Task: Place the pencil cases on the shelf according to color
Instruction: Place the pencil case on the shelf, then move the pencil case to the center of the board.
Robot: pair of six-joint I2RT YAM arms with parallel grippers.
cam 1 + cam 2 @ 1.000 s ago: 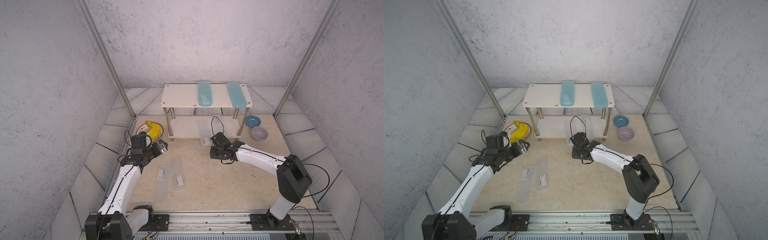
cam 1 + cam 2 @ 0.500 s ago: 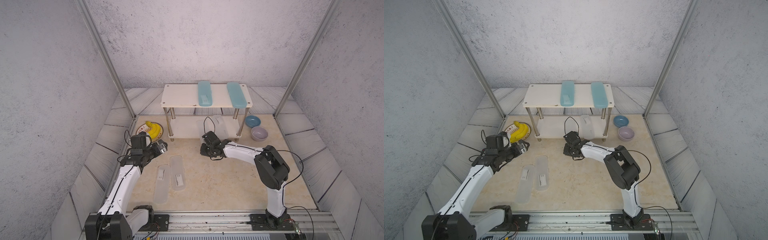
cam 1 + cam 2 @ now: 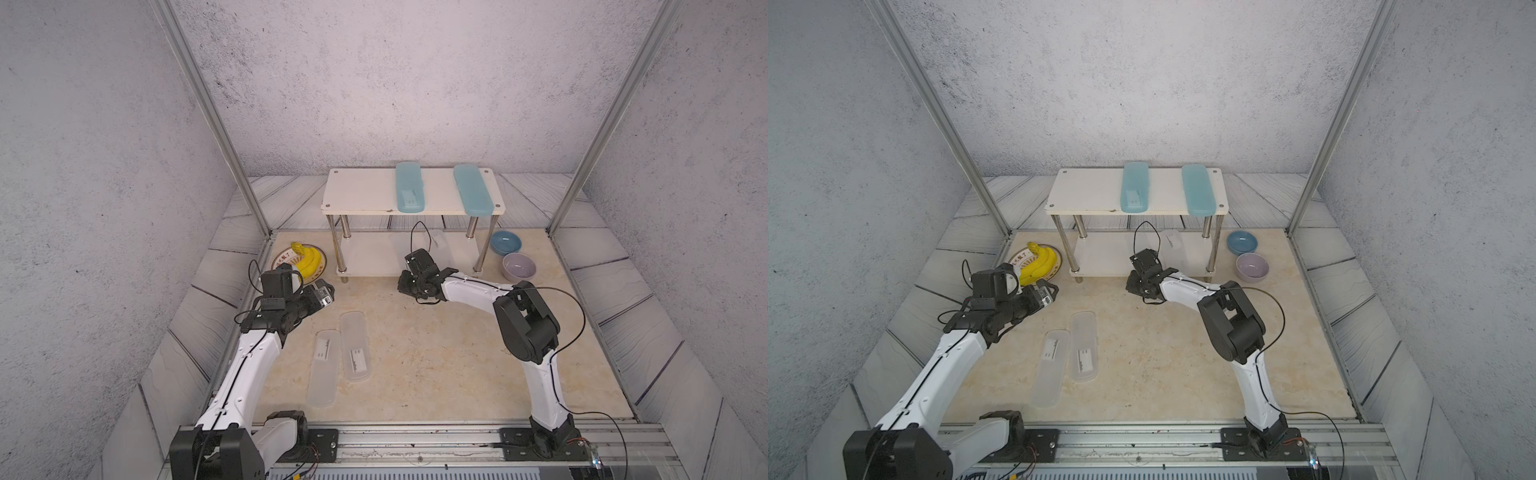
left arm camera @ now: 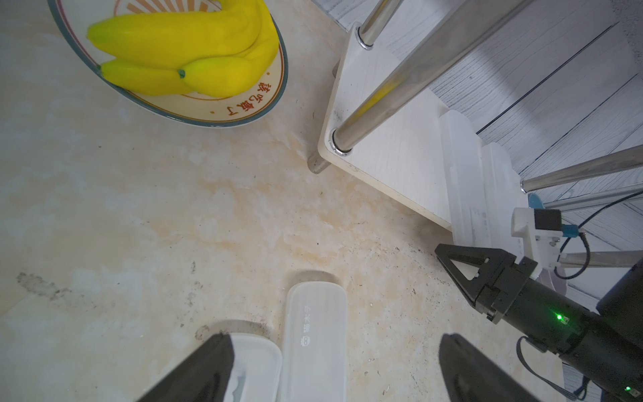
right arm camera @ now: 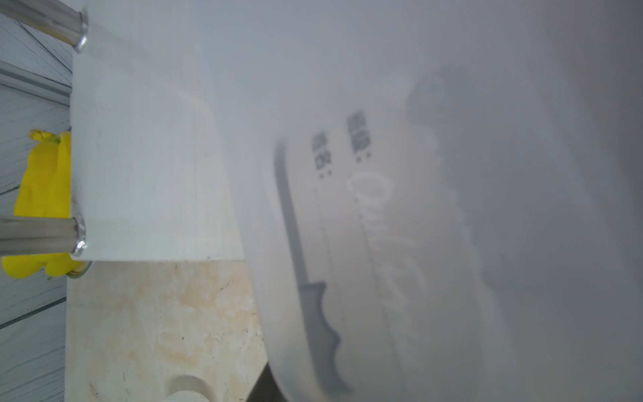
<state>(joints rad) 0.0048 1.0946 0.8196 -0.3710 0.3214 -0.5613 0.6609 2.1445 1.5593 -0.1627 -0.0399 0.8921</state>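
Note:
Two teal pencil cases (image 3: pixel 409 192) (image 3: pixel 471 194) lie on the shelf's top board (image 3: pixel 361 195). Frosted pencil cases (image 4: pixel 459 167) (image 4: pixel 497 181) rest side by side on the lower board (image 3: pixel 365 257), reaching past its front edge. My right gripper (image 3: pixel 405 282) is at that edge, shut on a frosted case (image 5: pixel 417 209) that fills the right wrist view; a printed label shows through it. Two more frosted cases (image 3: pixel 355 347) (image 3: pixel 323 368) lie on the floor. My left gripper (image 4: pixel 335 337) hangs open over their far ends, holding nothing.
A plate of yellow bananas (image 3: pixel 305 262) sits left of the shelf. A blue bowl (image 3: pixel 505 242) and a lilac bowl (image 3: pixel 518 266) stand to its right. Chrome shelf legs (image 4: pixel 382 87) and the cage posts (image 3: pixel 216 124) stand close by.
My right gripper has slid left along the front of the lower board and its elbow has folded back. Its jaws have narrowed. The left arm has not moved.

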